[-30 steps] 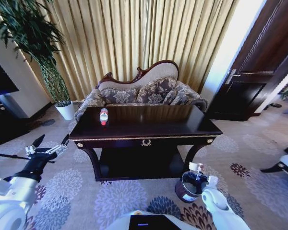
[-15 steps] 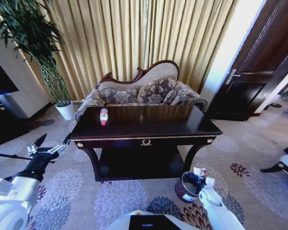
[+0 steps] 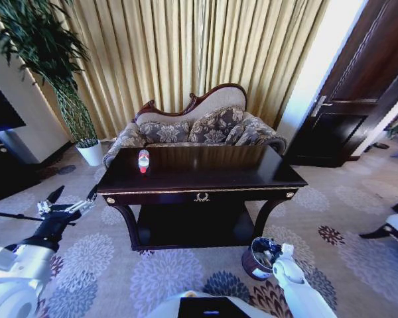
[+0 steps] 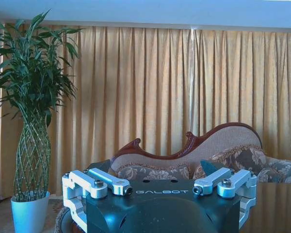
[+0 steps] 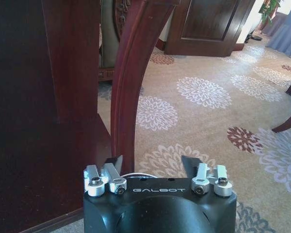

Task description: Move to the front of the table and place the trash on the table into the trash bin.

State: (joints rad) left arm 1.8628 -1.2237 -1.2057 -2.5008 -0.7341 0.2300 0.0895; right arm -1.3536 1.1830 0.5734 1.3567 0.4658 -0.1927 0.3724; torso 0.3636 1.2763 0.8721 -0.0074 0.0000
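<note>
The dark glossy table (image 3: pixel 252 173) with gold trim stands in front of me, and one of its curved legs (image 5: pixel 128 82) rises close ahead in the right wrist view. A clear bottle (image 3: pixel 143 161) with a red label, the trash, lies on its side near the table's left end. The round dark trash bin (image 3: pixel 257 260) sits on the carpet by the table's right front leg. My right gripper (image 3: pixel 282 254) (image 5: pixel 153 165) hangs at the bin's rim, open and holding nothing. My left gripper (image 3: pixel 71 196) is open, held out low to the left of the table, well short of the bottle.
A patterned sofa (image 3: pixel 199 126) stands behind the table against gold curtains. A tall plant in a white pot (image 3: pixel 91 152) is at the back left and a dark door (image 3: pixel 355 99) at the right. A chair leg (image 3: pixel 385 228) shows at the far right. Open floral carpet (image 3: pixel 172 271) lies before the table.
My right gripper has sunk and drawn back toward me at the trash bin. The left arm, the bottle and the table have stayed put.
</note>
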